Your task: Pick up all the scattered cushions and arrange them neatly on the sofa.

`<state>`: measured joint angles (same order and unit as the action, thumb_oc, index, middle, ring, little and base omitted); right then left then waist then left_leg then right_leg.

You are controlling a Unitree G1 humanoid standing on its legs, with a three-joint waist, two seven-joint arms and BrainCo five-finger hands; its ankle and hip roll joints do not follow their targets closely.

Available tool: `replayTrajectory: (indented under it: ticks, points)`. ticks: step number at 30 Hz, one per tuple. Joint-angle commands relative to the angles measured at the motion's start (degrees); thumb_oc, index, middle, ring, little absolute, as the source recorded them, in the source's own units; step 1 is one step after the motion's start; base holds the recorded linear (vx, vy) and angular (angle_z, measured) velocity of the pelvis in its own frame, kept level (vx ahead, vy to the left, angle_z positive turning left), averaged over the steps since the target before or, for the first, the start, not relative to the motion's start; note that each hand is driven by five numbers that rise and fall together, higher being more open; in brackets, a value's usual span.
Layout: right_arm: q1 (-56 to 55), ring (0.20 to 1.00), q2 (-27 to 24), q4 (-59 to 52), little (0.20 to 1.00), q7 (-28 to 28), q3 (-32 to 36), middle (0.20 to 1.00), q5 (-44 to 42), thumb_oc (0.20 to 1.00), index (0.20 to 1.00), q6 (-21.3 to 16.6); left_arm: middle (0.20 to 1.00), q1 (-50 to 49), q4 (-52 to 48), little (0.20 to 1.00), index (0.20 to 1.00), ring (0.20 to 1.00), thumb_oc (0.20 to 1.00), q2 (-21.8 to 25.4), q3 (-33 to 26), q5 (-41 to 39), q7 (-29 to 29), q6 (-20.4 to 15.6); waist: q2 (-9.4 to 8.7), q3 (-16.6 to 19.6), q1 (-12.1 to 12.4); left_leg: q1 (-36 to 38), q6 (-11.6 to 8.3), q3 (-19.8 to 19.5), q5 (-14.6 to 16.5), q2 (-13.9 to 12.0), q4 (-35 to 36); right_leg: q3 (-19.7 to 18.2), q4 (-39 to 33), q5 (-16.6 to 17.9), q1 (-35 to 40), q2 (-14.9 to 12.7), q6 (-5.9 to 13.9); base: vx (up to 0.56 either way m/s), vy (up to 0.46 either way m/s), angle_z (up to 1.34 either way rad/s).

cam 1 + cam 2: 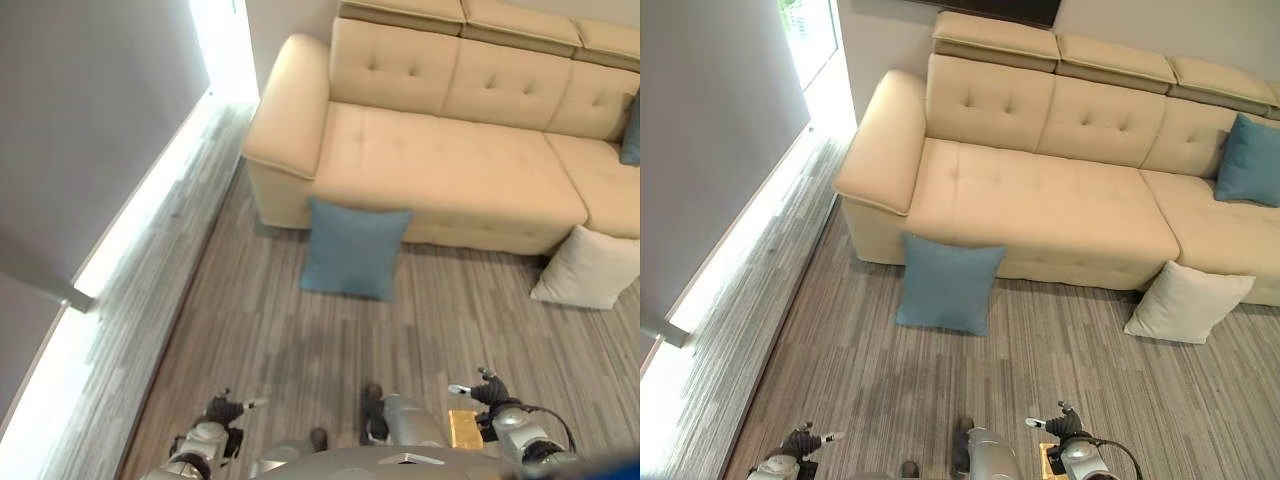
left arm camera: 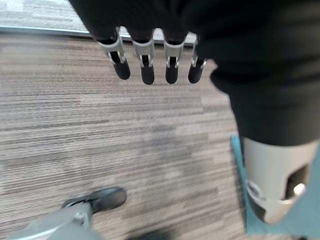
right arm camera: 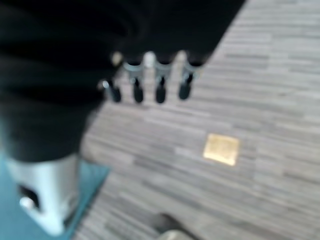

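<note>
Silver fingers with dark tips are seen straight and relaxed on both hands, and nothing is held or touched by either. The left hand (image 1: 228,410) hangs low at about 7 o'clock in the head views, the right hand (image 1: 488,390) at about 5 o'clock; in the wrist views each is shown poised over bare grey striped floor (image 1: 300,350), with a small gold floor plate (image 3: 221,148) lying under the right one.

Ahead of the hands, at roughly 12 o'clock and a little toward the left arm's side, the blue cushion (image 1: 353,247) is found standing on edge on the floor, leaned against the front of the beige sofa (image 1: 450,160). Its broad face is turned toward the robot and its long axis runs nearly upright, slightly tilted. It is well apart from both hands; the left hand is judged marginally nearer, though a reach with both hands would be equally open once the gap is closed.

Farther to 2 o'clock, the cream cushion (image 1: 590,268) is propped on the floor against the sofa front, nearer the right arm.

Farthest, at the 2 o'clock corner of the seat, 1 teal cushion (image 1: 1250,160) is already resting on the sofa against the backrest.

The coming move is judged to turn on walking forward toward the blue cushion before any grasp can be made.
</note>
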<state>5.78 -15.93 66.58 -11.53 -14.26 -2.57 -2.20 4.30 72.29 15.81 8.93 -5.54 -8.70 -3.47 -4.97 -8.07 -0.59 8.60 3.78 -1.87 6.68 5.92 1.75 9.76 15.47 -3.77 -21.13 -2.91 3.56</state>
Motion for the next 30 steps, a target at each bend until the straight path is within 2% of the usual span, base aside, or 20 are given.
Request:
replayTrajectory:
  ticks: [1, 2, 3, 4, 5, 6, 7, 8, 9, 13, 14, 16, 17, 19, 24, 25, 28, 30]
  points:
    - [1.52, 1.0, -2.22, 1.79, 1.0, -0.66, 0.16, 1.0, 0.78, 1.0, 1.0, -0.08, 1.0, 0.42, 0.08, 1.0, 1.0, 1.0, 1.0, 0.79, 0.25, 1.08, 0.18, -1.29, -0.51, -1.87, 0.48, -2.16, -1.37, -1.86, 3.54, -0.53, -6.64, -1.69, -8.88, 6.16, 9.95, 0.54, 2.53, 0.24, -0.09, 0.5]
    - [0.43, 1.0, -2.02, 2.1, 1.0, -0.4, 0.09, 1.0, 0.79, 1.0, 1.0, -0.19, 1.0, -0.13, 0.58, 1.0, 1.0, 1.0, 1.0, 0.23, 0.63, 1.81, 0.35, -1.32, -0.42, -0.66, -0.02, -1.22, -2.24, -2.15, 3.58, -0.98, -7.25, -3.16, -8.99, 5.81, 11.06, 1.84, 1.34, 0.28, -0.122, 0.52]
    - [0.16, 1.0, -2.03, 2.33, 1.0, -0.4, 0.21, 1.0, 0.82, 1.0, 1.0, -0.3, 1.0, -0.31, 0.76, 1.0, 1.0, 1.0, 1.0, -0.02, 0.71, 1.96, 0.66, -1.32, -0.35, -0.17, -0.06, -1.09, -3.16, -2.21, 2.97, -1.3, -8.61, -3.02, -9.61, 5.61, 12.21, 2.1, 0.88, 0.38, -0.197, 0.45]
    - [-0.08, 1.0, -2.02, 2.46, 1.0, -0.36, 0.3, 1.0, 0.4, 1.0, 1.0, -0.65, 1.0, -0.31, 0.66, 1.0, 1.0, 1.0, 1.0, -0.27, 1.04, 2.03, 0.82, -1.25, -0.69, -0.31, -0.28, -3.73, -5.5, -1.25, 0.07, -1.84, -16.54, -3.66, -11.3, 5.37, 14.71, 2.49, -0.23, 0.22, -0.18, 0.4]
    - [0.02, 1.0, -2.13, 2.43, 1.0, -0.3, 0.38, 1.0, 0.01, 1.0, 1.0, -0.72, 1.0, -0.04, 0.17, 1.0, 1.0, 1.0, 1.0, -0.34, 1.27, 1.9, 1.02, -1.19, -1.22, -0.99, 0.01, -7.51, -6.79, -0.53, -2.52, -2.26, -23.67, -4.03, -11.91, 5.16, 16.07, 2.31, -1.09, 0.12, -0.171, 0.35]
    - [0.3, 1.0, -2.37, 2.45, 1.0, -0.45, 0.4, 1.0, -0.38, 1.0, 1.0, -0.73, 1.0, 0.34, -0.38, 1.0, 1.0, 1.0, 1.0, -0.32, 1.5, 1.58, 1.04, -1.11, -1.76, -1.81, 0.42, -11.14, -7.21, -0.17, -3.86, -2.39, -30.03, -4.32, -12.48, 4.97, 17.08, 2.19, -1.86, 0.02, -0.096, 0.42]
    - [0.33, 1.0, -2.37, 2.46, 1.0, -0.45, 0.41, 1.0, -0.39, 1.0, 1.0, -0.73, 1.0, 0.36, -0.38, 1.0, 1.0, 1.0, 1.0, -0.32, 1.5, 1.57, 1.04, -1.1, -1.63, -1.75, 0.37, -11.5, -7.23, -0.25, -3.64, -2.51, -30.53, -4.23, -12.47, 4.99, 16.95, 2.31, -1.88, 0.07, -0.12, 0.2]
    - [0.52, 1.0, -2.41, 2.92, 1.0, -0.55, 0.22, 1.0, -1.12, 1.0, 1.0, -0.68, 1.0, 0.92, -1.03, 1.0, 1.0, 1.0, 1.0, -0.46, 1.61, 0.67, 0.75, -0.98, -2.45, -2.79, 1.47, -15.8, -6.32, 0.59, -4.12, -2.65, -35.76, -4.66, -13.2, 4.0, 19.06, 2.2, -3.11, 0.1, -0.093, -0.04]
    - [0.59, 1.0, -2.44, 3.08, 1.0, -0.61, 0.11, 1.0, -1.31, 1.0, 1.0, -0.58, 1.0, 1.08, -1.32, 1.0, 1.0, 1.0, 1.0, -0.54, 1.73, 0.12, 0.86, -1.02, -2.7, -3.07, 1.99, -17.86, -5.63, 1.02, -3.32, -2.65, -36.36, -4.75, -13.35, 3.69, 19.84, 2.05, -3.28, 0.16, -0.101, -0.17]
    - [0.54, 1.0, -2.58, 3.64, 1.0, -0.92, -0.36, 1.0, -1.03, 1.0, 1.0, -0.56, 1.0, 0.89, -0.83, 1.0, 1.0, 1.0, 1.0, -0.82, 1.92, 0.1, 0.85, -0.89, -3.22, -3.05, 3.53, -20.28, -4.39, -0.32, -0.22, -2.19, -26.41, -5.6, -14.58, 1.94, 22.05, 2.2, -2.53, 0.19, 0.02, -0.27]
    - [0.54, 1.0, -2.68, 3.79, 1.0, -1.02, -0.39, 1.0, -0.85, 1.0, 1.0, -0.55, 1.0, 0.73, -0.75, 1.0, 1.0, 1.0, 1.0, -0.84, 1.82, -0.08, 0.89, -0.96, -3.05, -2.85, 3.84, -21.04, -4.67, -1.21, -1.12, -2.27, -22.16, -5.89, -14.76, 1.3, 22.66, 2.43, -2.34, 0.2, 0.081, -0.2]
    - [0.6, 1.0, -2.96, 3.86, 1.0, -1.17, -0.33, 1.0, -0.86, 1.0, 1.0, -0.54, 1.0, 0.48, -0.5, 1.0, 1.0, 1.0, 1.0, -0.71, 1.76, -0.19, 0.86, -0.99, -2.28, -2.82, 4.41, -22.08, -5.59, -2.12, -4.94, -2.8, -16.12, -6.25, -14.71, 0.03, 24.08, 3.31, -2.49, 0.23, 0.127, -0.12]
    - [0.59, 1.0, -2.96, 3.75, 1.0, -1.01, -0.23, 1.0, -0.78, 1.0, 1.0, -0.51, 1.0, 0.18, 0.0, 1.0, 1.0, 1.0, 1.0, -0.72, 1.52, -0.22, 1.04, -0.91, -1.94, -2.59, 4.95, -20.69, -5.64, -2.73, -5.63, -2.83, -12.62, -7.02, -13.79, -1.06, 24.82, 3.77, -2.48, 0.32, 0.242, -0.45]
    - [0.39, 1.0, -2.47, 3.11, 1.0, -0.77, -0.07, 1.0, 0.0, 1.0, 1.0, -0.54, 1.0, -0.39, 0.78, 1.0, 1.0, 1.0, 1.0, -0.32, 0.96, 0.37, 0.86, -0.6, -1.96, -1.17, 4.55, -17.72, -4.79, -2.82, -5.09, -2.29, -11.15, -7.12, -9.17, -1.89, 23.78, 2.63, -1.27, 0.29, 0.285, -0.72]
    - [1.01, 1.0, -1.89, 2.8, 1.0, -0.68, -0.05, 1.0, 0.51, 1.0, 1.0, -0.52, 1.0, 0.01, -0.18, 1.0, 1.0, 1.0, 1.0, 0.41, 0.5, -0.08, 0.76, -0.76, -2.09, -0.35, 5.02, -15.12, -2.85, -1.41, -3.03, -1.55, -10.83, -7.16, -5.43, -1.52, 22.23, 0.5, 0.78, 0.09, 0.13, -0.19]
    - [1.25, 1.0, -1.78, 2.6, 1.0, -0.63, -0.2, 1.0, 0.74, 1.0, 1.0, -0.36, 1.0, 0.07, -0.36, 1.0, 1.0, 1.0, 1.0, 0.59, 0.35, -0.2, 0.63, -0.82, -1.93, -0.51, 5.13, -14.91, -2.58, -0.98, -2.96, -1.65, -10.59, -6.77, -3.68, -0.22, 20.95, -0.13, 1.34, 0.06, 0.121, -0.23]
    - [2.29, 1.0, -1.46, 2.01, 1.0, -0.61, -0.47, 1.0, 0.46, 1.0, 1.0, -0.49, 1.0, 0.29, -1.03, 1.0, 1.0, 1.0, 1.0, 1.48, 0.64, -0.06, 0.56, -1.07, -1.37, -0.53, 5.61, -13.86, -1.83, -0.67, -3.05, -1.99, -8.37, -6.1, -2.32, 0.89, 19.42, -1.07, 2.5, 0.03, 0.058, -0.3]
    - [2.82, 1.0, -1.51, 1.94, 1.0, -0.75, -0.41, 1.0, 0.72, 1.0, 1.0, -0.45, 1.0, 0.29, -1.03, 1.0, 1.0, 1.0, 1.0, 1.51, 0.37, -0.41, 0.56, -1.14, -0.87, -0.57, 5.85, -12.98, -1.97, -0.28, -3.17, -2.53, -6.87, -3.78, -3.87, 1.86, 18.36, -2.72, 2.88, 0.03, -0.015, -0.13]
